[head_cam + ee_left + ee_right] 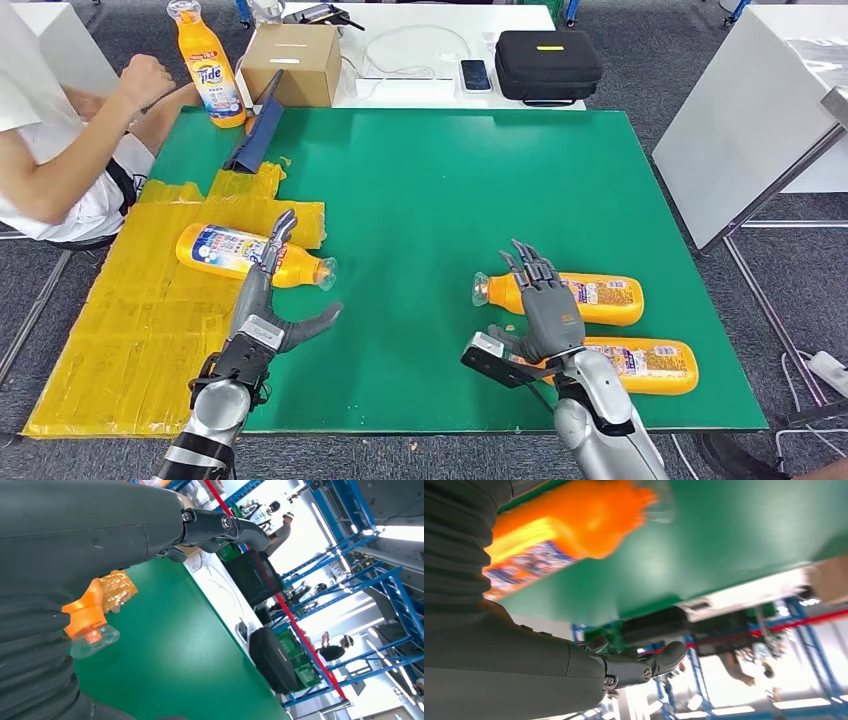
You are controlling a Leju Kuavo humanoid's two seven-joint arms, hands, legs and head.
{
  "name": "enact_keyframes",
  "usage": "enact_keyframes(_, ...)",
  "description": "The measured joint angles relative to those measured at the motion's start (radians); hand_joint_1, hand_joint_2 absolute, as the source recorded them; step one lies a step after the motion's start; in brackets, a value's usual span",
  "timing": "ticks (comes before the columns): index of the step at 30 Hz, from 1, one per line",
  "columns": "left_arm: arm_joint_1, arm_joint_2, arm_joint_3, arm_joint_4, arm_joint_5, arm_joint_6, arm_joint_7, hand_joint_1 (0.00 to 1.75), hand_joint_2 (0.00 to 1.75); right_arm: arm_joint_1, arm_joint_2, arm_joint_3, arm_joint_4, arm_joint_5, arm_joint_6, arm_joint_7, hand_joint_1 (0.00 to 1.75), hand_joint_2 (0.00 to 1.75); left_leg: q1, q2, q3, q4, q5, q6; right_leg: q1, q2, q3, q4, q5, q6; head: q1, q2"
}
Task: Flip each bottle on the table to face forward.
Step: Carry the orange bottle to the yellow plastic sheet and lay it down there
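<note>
Three orange detergent bottles lie on their sides. One bottle (250, 255) rests on the yellow taped area at the left, its clear cap (92, 640) pointing right. Two more lie at the right of the green mat: a far bottle (590, 297) and a near bottle (650, 362). My left hand (270, 305) hovers open just in front of the left bottle, fingers reaching over its neck. My right hand (545, 310) is open with fingers straight, above the cap end of the far right bottle (569, 525). A fourth bottle (208, 65) stands upright at the far left.
A person (70, 150) sits at the left edge, arm near the upright bottle. A cardboard box (292, 62), black case (547, 62), phone (476, 74) and cables sit on the white table behind. A dark blue tool (258, 125) lies on the green mat (440, 190).
</note>
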State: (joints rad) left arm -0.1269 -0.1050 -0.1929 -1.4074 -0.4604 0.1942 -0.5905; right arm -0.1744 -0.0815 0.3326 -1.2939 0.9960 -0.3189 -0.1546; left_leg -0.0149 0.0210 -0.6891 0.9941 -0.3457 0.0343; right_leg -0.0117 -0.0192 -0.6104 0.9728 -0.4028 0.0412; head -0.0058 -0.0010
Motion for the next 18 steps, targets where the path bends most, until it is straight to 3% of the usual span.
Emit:
enact_keyframes(4, 0.005, -0.008, -0.004, -0.017, -0.017, 0.017, -0.003, 0.00, 1.75, -0.001, -0.029, -0.024, 0.015, 0.012, 0.022, 0.018, 0.00, 1.75, 0.000, 0.001, 0.000, 0.000, 0.000, 0.000, 0.000, 0.000, 0.000, 0.000, 0.000, 0.000, 0.000, 0.000)
enact_keyframes(11, 0.029, -0.030, -0.048, -0.050, -0.092, 0.144, -0.031, 0.00, 1.75, 0.009, -0.099, -0.099, 0.027, 0.026, 0.055, 0.037, 0.00, 1.75, 0.000, 0.000, 0.000, 0.000, -0.001, 0.000, 0.000, 0.000, 0.000, 0.000, -0.001, 0.000, 0.000, 0.000)
enact_keyframes(18, 0.053, -0.037, -0.108, -0.082, -0.165, 0.264, -0.045, 0.00, 1.75, 0.010, -0.132, -0.162, 0.044, 0.089, 0.055, 0.070, 0.00, 1.75, -0.001, 0.000, 0.000, 0.000, -0.001, 0.001, -0.001, 0.000, 0.000, 0.000, -0.001, 0.001, 0.000, 0.000)
